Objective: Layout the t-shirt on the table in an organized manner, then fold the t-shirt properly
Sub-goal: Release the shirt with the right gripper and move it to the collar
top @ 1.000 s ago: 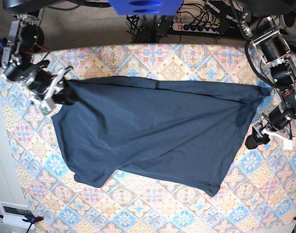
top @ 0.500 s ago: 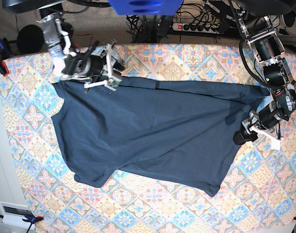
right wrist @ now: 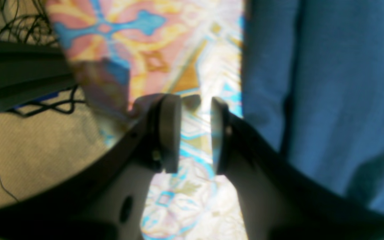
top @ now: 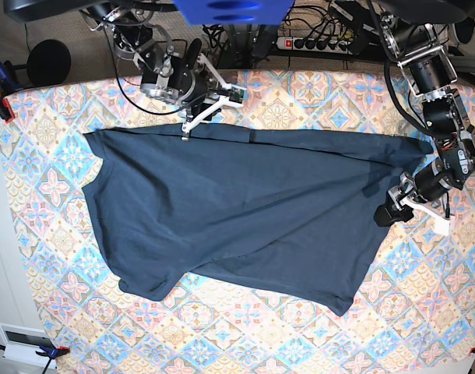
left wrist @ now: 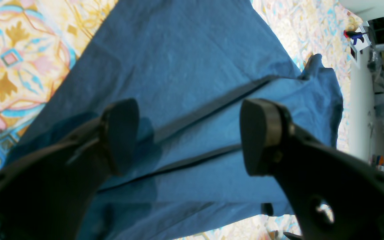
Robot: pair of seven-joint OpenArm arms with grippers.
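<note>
Item: navy t-shirt (top: 245, 214), spread over the middle of the desk (top: 315, 343) but skewed. One long straight edge runs along the far side; the near edge is ragged, with a flap doubled under at the near left. Layout step, in my judgement, not finished.

Item: my left end effector (left wrist: 185, 136), jaws spread wide, empty, hovering well above the shirt at my left. Two dark creases run between the jaws.
Risk: closing down at the cloth could pinch both layers of the crease, so a pull would drag a fold along instead of flattening it.

Item: my right end effector (right wrist: 195, 133), jaws narrowly parted, nothing between them, over bare patterned cloth just beside the shirt's far edge.
Risk: a low pinch here could catch the desk's cloth cover and rumple it, shifting the shirt.

Risk, general: tugging one corner alone may skew the garment further.
</note>
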